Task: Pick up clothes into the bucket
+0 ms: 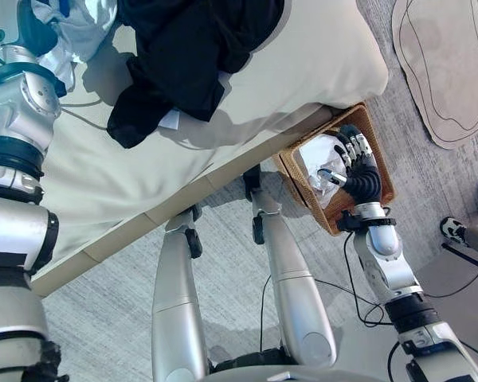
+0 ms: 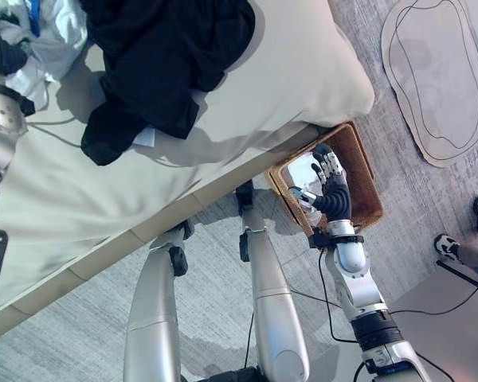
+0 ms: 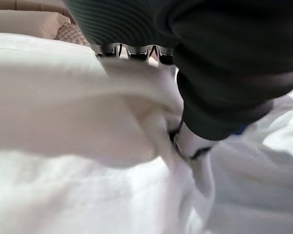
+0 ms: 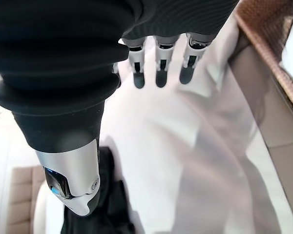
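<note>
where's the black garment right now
The black garment lies heaped on the bed, on the robot's left side in the eye views, beside a white garment.

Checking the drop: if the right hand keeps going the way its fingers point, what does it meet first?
Probably the bed's pale sheet beside the brown woven basket; the right hand hovers with straight fingers just above it, though depth is unclear.

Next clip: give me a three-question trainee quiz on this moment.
1. True or false: the black garment lies in the basket.
2. Which hand is over the basket? A) right hand B) left hand
3. Fill in: the cloth already in the basket is ____ in colour.

Key: 1 false, it lies on the bed. 2 A. 3 white.
</note>
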{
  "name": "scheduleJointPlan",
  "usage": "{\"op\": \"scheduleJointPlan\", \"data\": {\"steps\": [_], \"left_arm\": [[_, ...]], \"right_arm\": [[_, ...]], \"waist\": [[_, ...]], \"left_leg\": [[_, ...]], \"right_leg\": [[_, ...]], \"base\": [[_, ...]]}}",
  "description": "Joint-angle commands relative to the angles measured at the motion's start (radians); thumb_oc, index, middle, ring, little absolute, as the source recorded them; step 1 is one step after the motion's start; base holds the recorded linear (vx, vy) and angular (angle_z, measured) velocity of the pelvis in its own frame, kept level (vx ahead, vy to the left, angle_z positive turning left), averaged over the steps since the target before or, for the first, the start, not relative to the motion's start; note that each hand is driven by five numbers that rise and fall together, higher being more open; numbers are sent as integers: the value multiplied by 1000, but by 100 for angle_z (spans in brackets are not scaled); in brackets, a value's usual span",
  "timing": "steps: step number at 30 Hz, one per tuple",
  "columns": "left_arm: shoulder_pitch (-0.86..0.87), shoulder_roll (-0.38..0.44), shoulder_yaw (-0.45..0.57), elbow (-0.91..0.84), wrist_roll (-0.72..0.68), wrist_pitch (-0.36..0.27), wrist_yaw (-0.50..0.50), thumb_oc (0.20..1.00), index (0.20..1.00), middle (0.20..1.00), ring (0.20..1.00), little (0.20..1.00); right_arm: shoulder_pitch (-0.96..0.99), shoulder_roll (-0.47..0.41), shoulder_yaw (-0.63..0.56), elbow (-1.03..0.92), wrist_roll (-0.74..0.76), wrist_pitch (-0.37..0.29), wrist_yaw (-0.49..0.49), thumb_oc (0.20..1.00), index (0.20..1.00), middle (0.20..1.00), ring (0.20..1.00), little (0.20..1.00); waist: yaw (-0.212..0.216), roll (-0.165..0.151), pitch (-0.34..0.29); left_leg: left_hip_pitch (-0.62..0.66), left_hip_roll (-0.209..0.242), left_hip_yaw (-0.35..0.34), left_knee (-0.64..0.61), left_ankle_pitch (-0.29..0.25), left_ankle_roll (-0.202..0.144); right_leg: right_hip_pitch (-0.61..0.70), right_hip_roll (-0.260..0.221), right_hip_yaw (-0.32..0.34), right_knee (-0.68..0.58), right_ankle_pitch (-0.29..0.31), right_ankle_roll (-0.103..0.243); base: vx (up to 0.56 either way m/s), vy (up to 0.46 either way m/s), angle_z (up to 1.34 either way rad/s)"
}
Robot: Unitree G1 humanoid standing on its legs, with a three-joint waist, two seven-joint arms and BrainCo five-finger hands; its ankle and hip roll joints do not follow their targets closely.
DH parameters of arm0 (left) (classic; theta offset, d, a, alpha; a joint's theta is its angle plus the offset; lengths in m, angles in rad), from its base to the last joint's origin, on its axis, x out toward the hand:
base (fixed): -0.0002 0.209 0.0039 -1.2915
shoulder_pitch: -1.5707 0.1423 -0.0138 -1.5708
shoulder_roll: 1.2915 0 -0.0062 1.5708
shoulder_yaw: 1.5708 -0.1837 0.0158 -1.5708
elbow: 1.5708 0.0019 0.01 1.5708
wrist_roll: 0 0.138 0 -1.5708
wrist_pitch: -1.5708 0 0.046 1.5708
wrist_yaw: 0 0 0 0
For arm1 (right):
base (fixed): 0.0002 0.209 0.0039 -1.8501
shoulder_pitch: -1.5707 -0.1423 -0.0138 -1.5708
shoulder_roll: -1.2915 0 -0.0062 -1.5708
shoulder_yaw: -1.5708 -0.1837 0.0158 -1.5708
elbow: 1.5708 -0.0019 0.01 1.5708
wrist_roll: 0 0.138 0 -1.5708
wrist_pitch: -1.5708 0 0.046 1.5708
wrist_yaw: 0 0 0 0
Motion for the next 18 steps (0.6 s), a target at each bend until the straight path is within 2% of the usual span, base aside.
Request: {"op": "scheduleJointPlan", "data": {"steps": [1,2,3,4,5,6,11,16,18], "left_arm": [[20,50,19,4,12,-19,-4,200,200,200,200,200],[22,52,21,2,9,-20,-7,200,200,200,200,200],[22,52,22,1,9,-20,-7,200,200,200,200,200],[31,49,29,1,7,-23,-10,200,200,200,200,200],[32,49,29,1,7,-23,-10,200,200,200,200,200],[37,47,34,0,0,-27,-16,200,200,200,200,200],[55,44,43,-13,1,-30,-21,200,200,200,200,200],[138,28,98,-91,-1,-43,-17,200,200,200,200,200],[242,6,169,-199,-7,-67,-8,200,200,200,200,200]], "right_arm": [[54,-27,-51,-64,29,-58,9,1000,1000,1000,1000,1000],[54,-27,-51,-58,29,-57,10,1000,1000,1000,1000,1000],[54,-27,-52,-59,29,-58,10,1000,1000,1000,1000,1000],[52,-25,-50,-54,31,-56,14,1000,1000,1000,1000,1000],[52,-25,-49,-53,32,-56,15,1000,1000,1000,1000,1000],[51,-23,-48,-53,34,-56,18,1000,1000,1000,1000,1000],[50,-23,-49,-43,34,-54,21,1000,1000,1000,1000,1000],[53,-18,-53,-33,35,-52,21,1000,1000,1000,1000,1000],[52,-15,-60,-16,23,-49,11,1000,1000,1000,1000,1000]], "waist": [[6,-8,-60],[7,-8,-62],[3,-12,-56],[4,-12,-58],[8,-8,-64],[4,-12,-63],[10,-10,-67],[25,-7,-73],[43,-3,-75]], "left_leg": [[-12,-11,-35,13,-34,6],[-7,-13,-36,10,-34,6],[-18,-17,-28,7,-1,12],[-12,-19,-29,7,-1,12],[1,-15,-37,10,-34,6],[-5,-21,-30,-1,3,11],[20,-22,-34,-21,8,10],[71,-29,-41,-31,9,9],[120,-36,-44,-53,10,9]], "right_leg": [[65,-71,-12,-80,10,113],[68,-71,-13,-80,9,113],[60,-77,-16,-88,37,107],[67,-78,-18,-88,36,106],[76,-71,-15,-80,8,112],[75,-78,-19,-92,37,104],[99,-83,-27,-99,36,103],[148,-87,-36,-97,28,103],[194,-91,-42,-103,24,101]], "base": [[0,0,0],[-82,-8,1],[-84,-3,2],[0,0,0],[0,0,0],[0,0,0],[-17,-7,1],[9,-10,2],[25,-5,9]]}}
